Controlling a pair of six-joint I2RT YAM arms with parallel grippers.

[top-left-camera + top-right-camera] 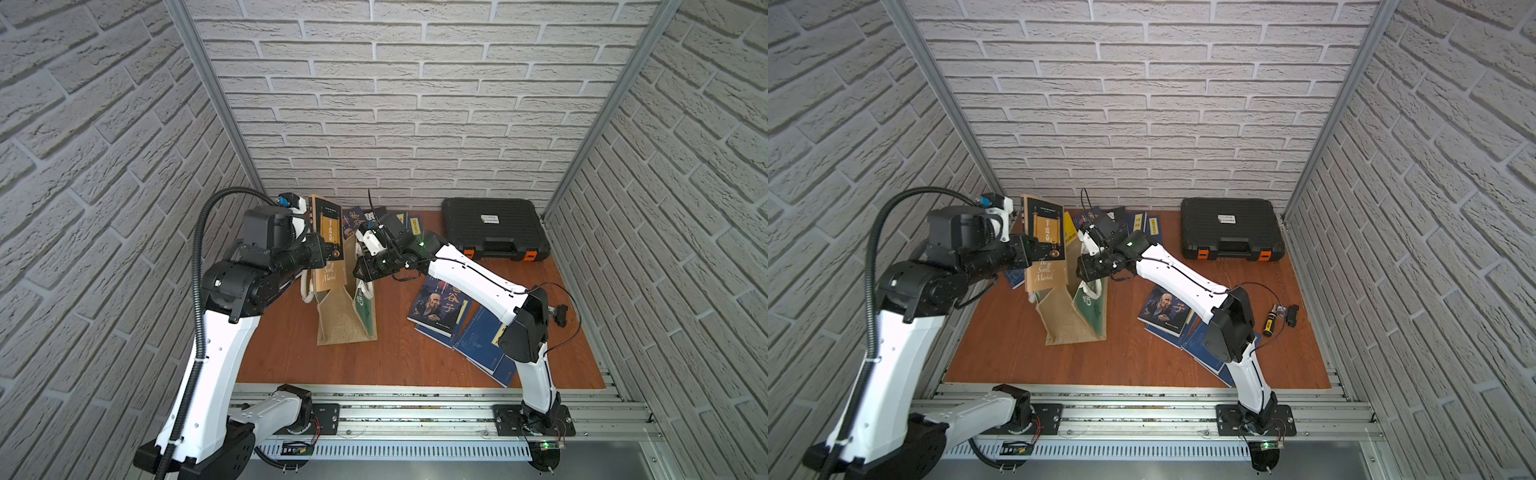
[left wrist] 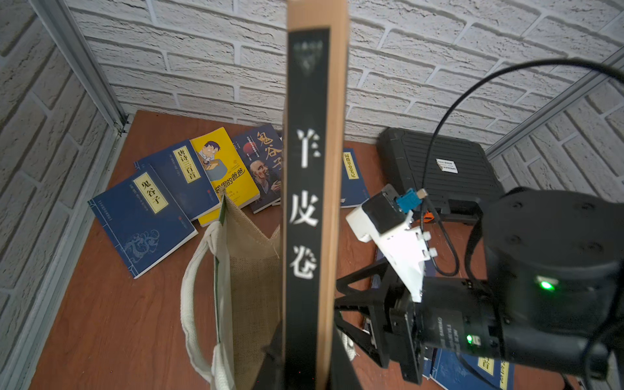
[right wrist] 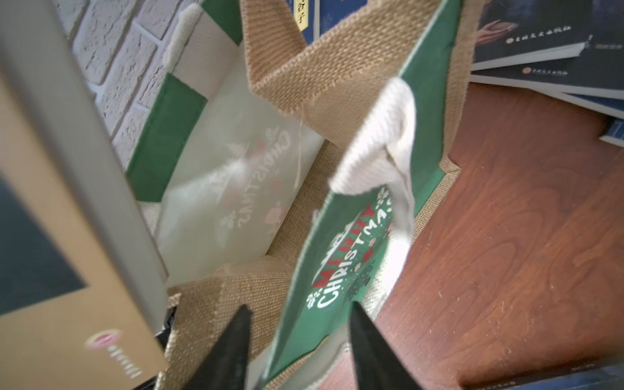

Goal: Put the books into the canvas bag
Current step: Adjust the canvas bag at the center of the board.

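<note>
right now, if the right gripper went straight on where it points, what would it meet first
The canvas bag: its green wall stands between the fingers of the right gripper, so that wall likely comes first.

You are looking at a reddish wooden table (image 1: pixel 291 357) that is carrying the canvas bag (image 1: pixel 345 320), standing on its left part. Navy books (image 2: pixel 145 216) and a yellow book (image 2: pixel 226 169) are lying fanned behind the bag, toward the back edge. More books (image 1: pixel 436 307) are lying overlapped at the front right. A black case (image 1: pixel 492 228) is sitting in the back right corner, and a small yellow-and-black tool (image 1: pixel 1269 325) is lying near the right edge.
</note>
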